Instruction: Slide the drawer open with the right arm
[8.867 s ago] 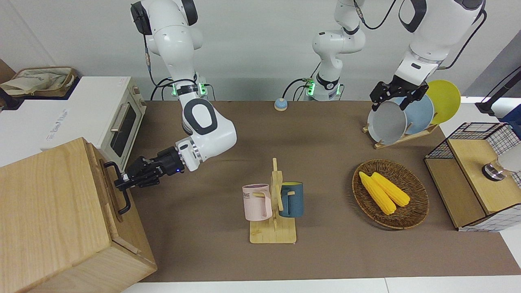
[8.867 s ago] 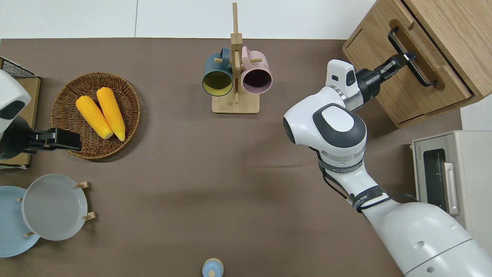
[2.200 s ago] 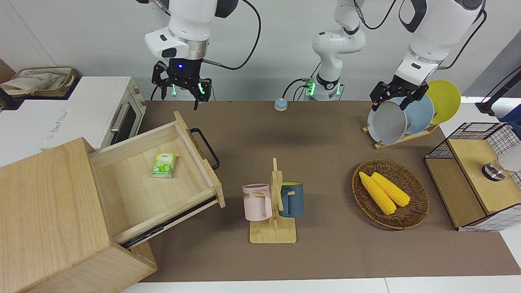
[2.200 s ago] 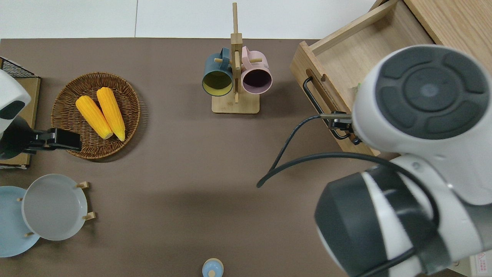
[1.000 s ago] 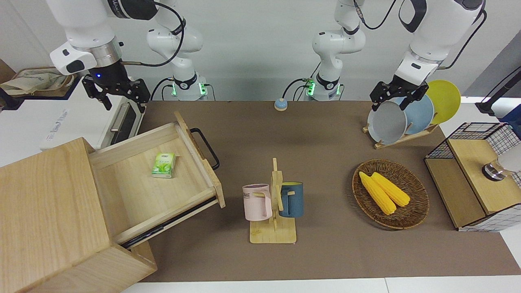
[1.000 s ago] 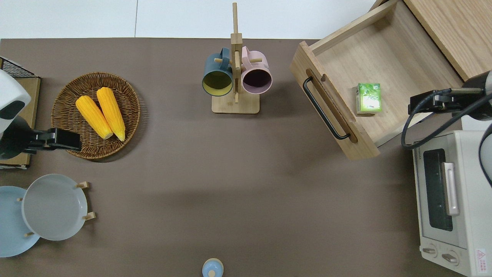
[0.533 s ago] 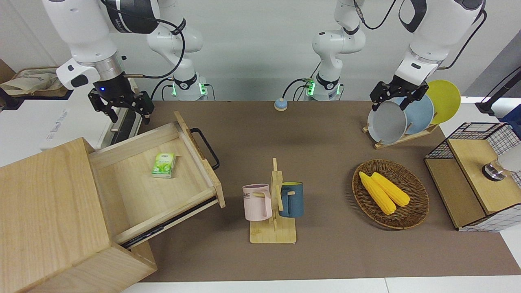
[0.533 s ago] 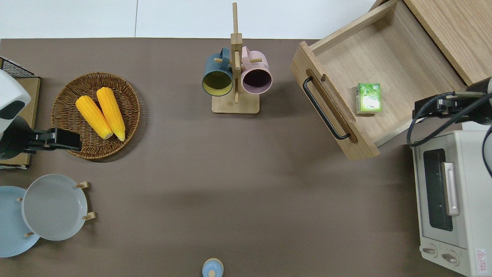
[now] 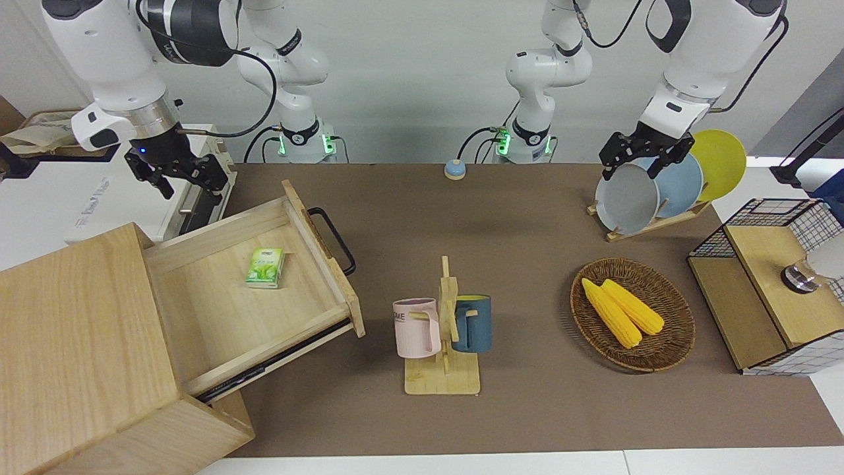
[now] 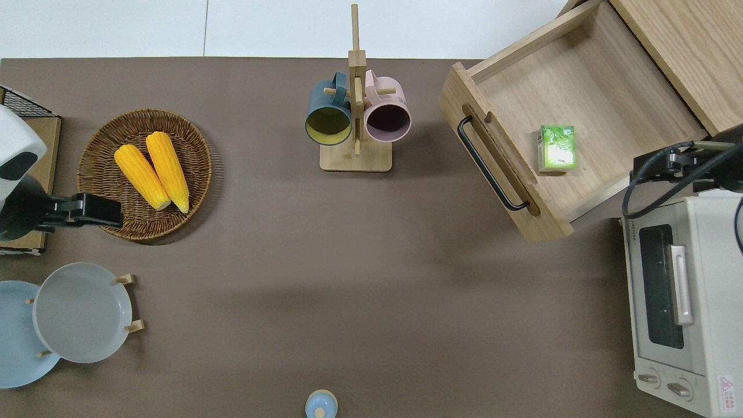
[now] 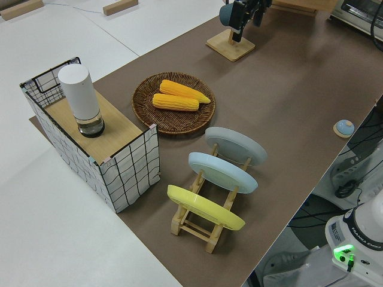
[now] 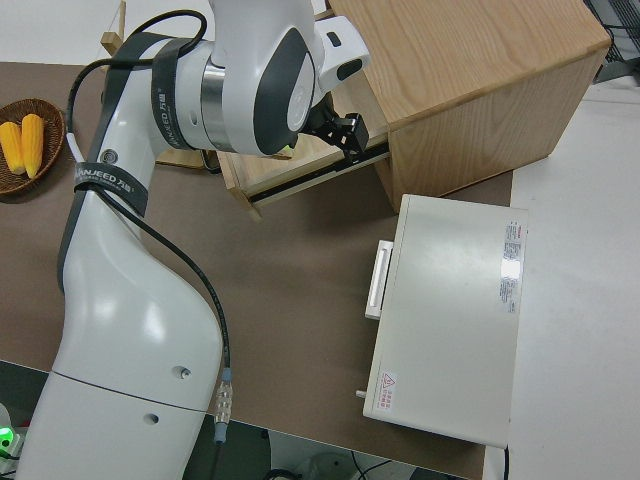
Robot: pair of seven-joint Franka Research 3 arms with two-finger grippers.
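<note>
The light-wood drawer [image 9: 224, 310] [image 10: 580, 81] stands pulled far out of the pale cabinet [image 9: 72, 343] [image 10: 685, 46]. Its black bar handle [image 9: 333, 241] [image 10: 490, 165] is free, with nothing touching it. A small green packet [image 9: 266, 267] [image 10: 557, 148] lies on the drawer floor. My right gripper [image 9: 191, 185] hangs open and empty in the air. It is over the gap between the drawer's corner and the toaster oven, well away from the handle. In the overhead view only the right arm's wrist [image 10: 720, 168] and gripper show at the edge. The left arm is parked, its gripper [image 9: 631, 173] open.
A white toaster oven [image 9: 99, 191] [image 10: 685, 302] stands beside the cabinet, nearer to the robots. A mug rack [image 9: 443, 330] with two mugs is mid-table. A corn basket [image 9: 672, 343], a plate rack [image 9: 653, 224] and a wire-mesh box [image 9: 778, 284] sit toward the left arm's end.
The drawer, shut 8.9 s ago with my right gripper at its handle, is now open. The gripper let go, rose and swung over to the toaster oven, shifting slightly in the last half second.
</note>
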